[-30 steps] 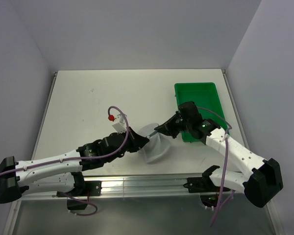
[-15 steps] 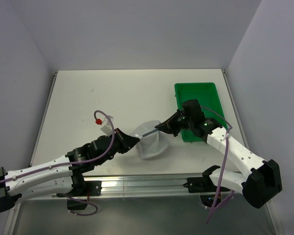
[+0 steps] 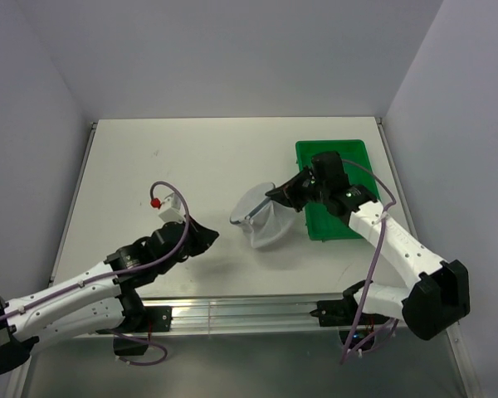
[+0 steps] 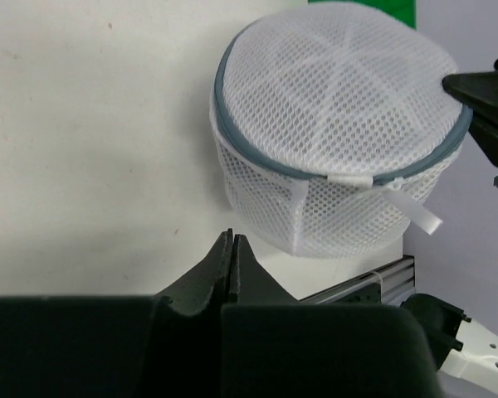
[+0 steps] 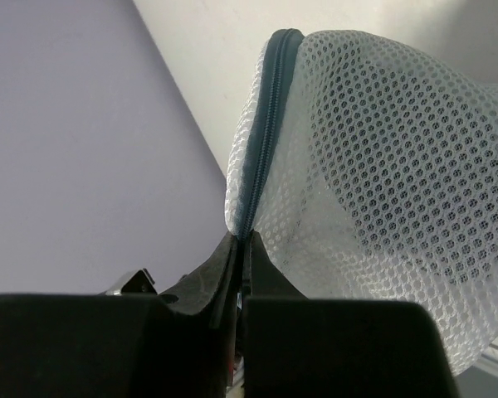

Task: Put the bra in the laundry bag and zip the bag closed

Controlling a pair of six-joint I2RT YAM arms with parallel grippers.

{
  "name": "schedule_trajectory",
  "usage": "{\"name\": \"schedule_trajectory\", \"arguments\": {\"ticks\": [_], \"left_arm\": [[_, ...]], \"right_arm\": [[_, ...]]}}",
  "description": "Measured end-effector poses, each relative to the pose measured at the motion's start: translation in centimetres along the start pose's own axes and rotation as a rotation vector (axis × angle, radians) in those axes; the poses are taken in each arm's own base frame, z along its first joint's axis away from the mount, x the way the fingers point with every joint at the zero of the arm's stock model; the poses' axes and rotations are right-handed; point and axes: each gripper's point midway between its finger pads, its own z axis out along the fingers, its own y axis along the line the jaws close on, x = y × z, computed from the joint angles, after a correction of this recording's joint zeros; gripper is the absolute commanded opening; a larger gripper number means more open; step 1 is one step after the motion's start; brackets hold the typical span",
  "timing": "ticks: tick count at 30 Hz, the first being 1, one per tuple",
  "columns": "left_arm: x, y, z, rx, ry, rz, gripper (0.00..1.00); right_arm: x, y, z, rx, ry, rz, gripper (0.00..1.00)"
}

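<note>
Bag [image 3: 266, 224] gripped at its zipper rim by the clamped right claw [image 3: 274, 193]; left claw [image 3: 212, 235] closed on nothing, apart from it.

Right claw [image 3: 273, 195] pinching laundry bag [image 3: 266, 223] — seemingly lifted, left claw [image 3: 208, 236] apart

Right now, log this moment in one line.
left gripper: shut, empty, clear of bag | right gripper: shut on bag edge | bra: not visible

Open table [image 3: 191, 157] between left fingers [image 3: 206, 235] and laundry bag [image 3: 264, 224]; green tray [image 3: 332, 147] and right arm [image 3: 386, 240] crowd bag's right side.
</note>
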Motion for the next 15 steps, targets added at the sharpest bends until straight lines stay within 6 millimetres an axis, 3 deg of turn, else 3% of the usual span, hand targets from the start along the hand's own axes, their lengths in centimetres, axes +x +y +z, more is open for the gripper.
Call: {"name": "schedule_trajectory", "arguments": {"ticks": [3, 6, 12, 15], "left_arm": [[-1.9, -1.2, -0.4, -0.005, -0.032, 0.018, 0.09], [-5.6, -3.8, -1.6, 0.029, -0.107, 0.017, 0.17], [-11.6, -6.8, -5.3, 0.084, -0.248, 0.024, 0.24], [-12.8, -6.9, -6.4, 0.08, -0.282, 0.034, 0.24]], "right_arm": [[-0.4, 2.8, 0.4, -0.037, 0.0, -0.044, 0.0], [-1.1, 6.2, 1.7, -0.067, -0.002, -0.093, 0.0], [-0.8, 13.5, 6.2, -0.207, 0.027, -0.184, 0.0], [0.3, 16.9, 9.2, -0.291, 0.047, -0.232, 0.01]]}}
